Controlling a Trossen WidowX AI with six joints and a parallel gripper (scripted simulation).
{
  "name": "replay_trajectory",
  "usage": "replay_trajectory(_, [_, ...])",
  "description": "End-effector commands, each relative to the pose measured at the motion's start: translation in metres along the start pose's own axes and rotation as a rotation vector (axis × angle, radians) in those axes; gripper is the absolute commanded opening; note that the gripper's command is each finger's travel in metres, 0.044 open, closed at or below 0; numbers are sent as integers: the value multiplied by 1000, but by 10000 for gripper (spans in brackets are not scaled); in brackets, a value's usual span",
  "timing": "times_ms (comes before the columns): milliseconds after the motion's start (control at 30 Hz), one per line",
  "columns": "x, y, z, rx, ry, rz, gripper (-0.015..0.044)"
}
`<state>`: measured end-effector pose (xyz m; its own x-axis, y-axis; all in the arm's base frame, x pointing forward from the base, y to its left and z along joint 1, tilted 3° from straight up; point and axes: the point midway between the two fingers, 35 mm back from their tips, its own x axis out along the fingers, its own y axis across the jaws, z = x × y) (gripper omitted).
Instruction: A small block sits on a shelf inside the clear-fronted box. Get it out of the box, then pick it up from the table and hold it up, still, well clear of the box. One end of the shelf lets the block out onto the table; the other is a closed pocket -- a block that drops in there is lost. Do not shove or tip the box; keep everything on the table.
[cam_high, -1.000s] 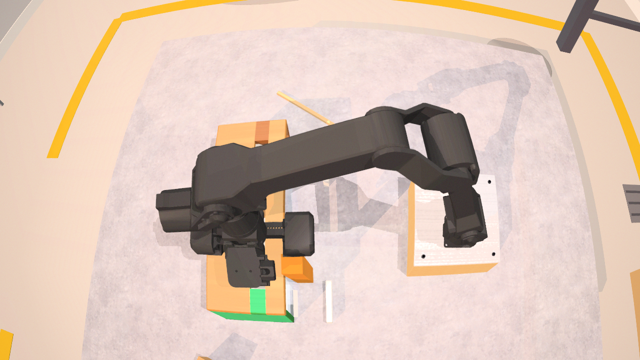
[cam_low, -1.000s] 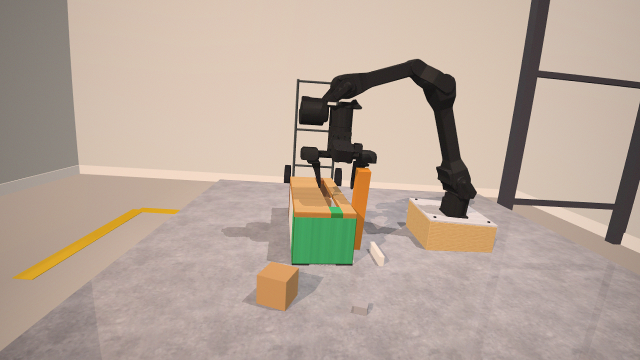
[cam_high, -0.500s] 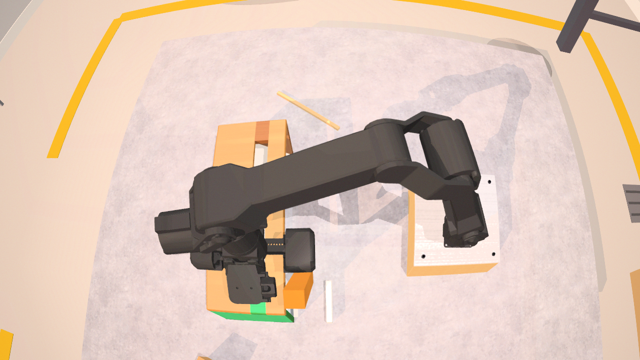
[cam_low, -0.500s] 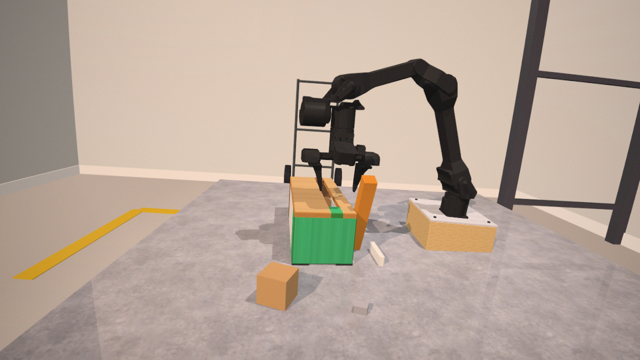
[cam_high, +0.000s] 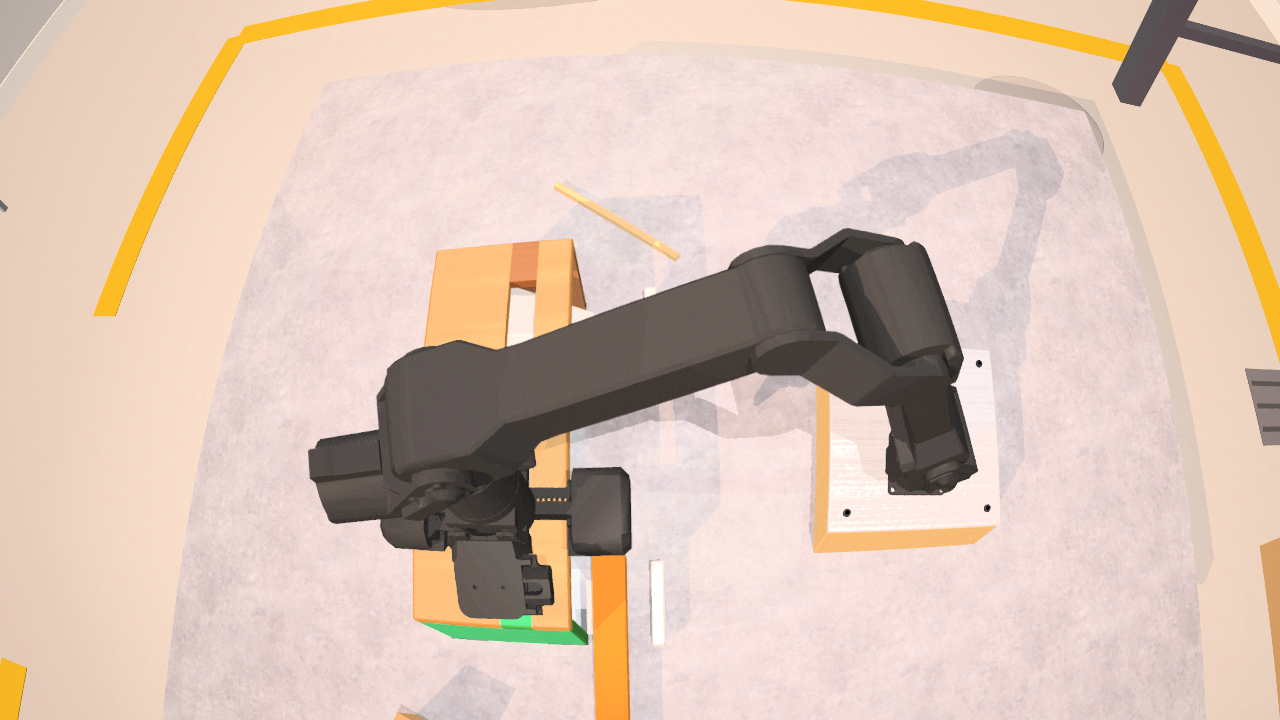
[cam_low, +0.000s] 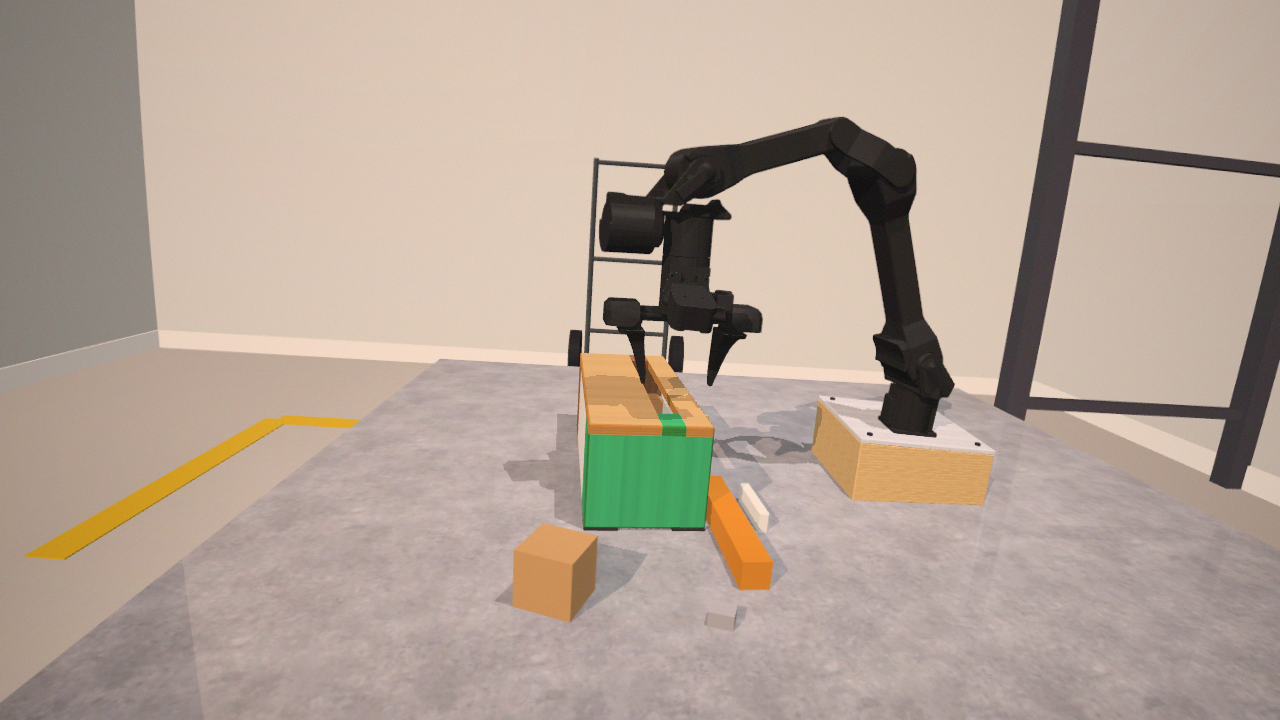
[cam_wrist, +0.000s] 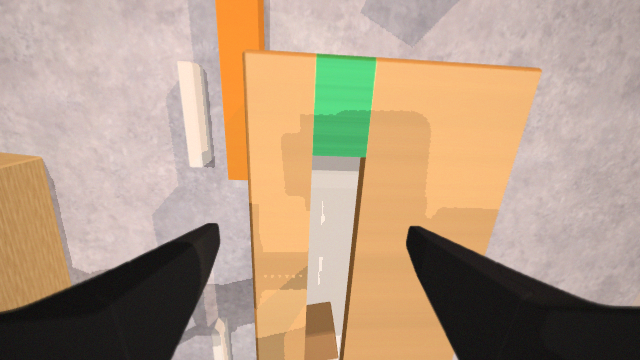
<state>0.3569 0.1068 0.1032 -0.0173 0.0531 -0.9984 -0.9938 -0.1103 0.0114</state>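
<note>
"What is the room like?"

"It has a plain cream wall and a tan floor with a yellow line."

"Anything else?"

"A grey mat, a dark frame, and a small cart."

The black robot arm bends over from its light wooden stand. Its jaws are wide open and hold nothing. One finger hangs over the top of the box. The box has a green end. An orange bar lies flat on the grey surface beside it, next to a small white stick. A brown cube sits in front.
</note>
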Motion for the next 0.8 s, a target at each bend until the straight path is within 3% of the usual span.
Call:
replay_trajectory(0, [0, 1, -3, -2, 10, -1, 400])
replay_trajectory(233, [3, 36, -98, 0, 348, 3, 400])
replay_trajectory(767, [16, 36, -100, 0, 358, 4, 400])
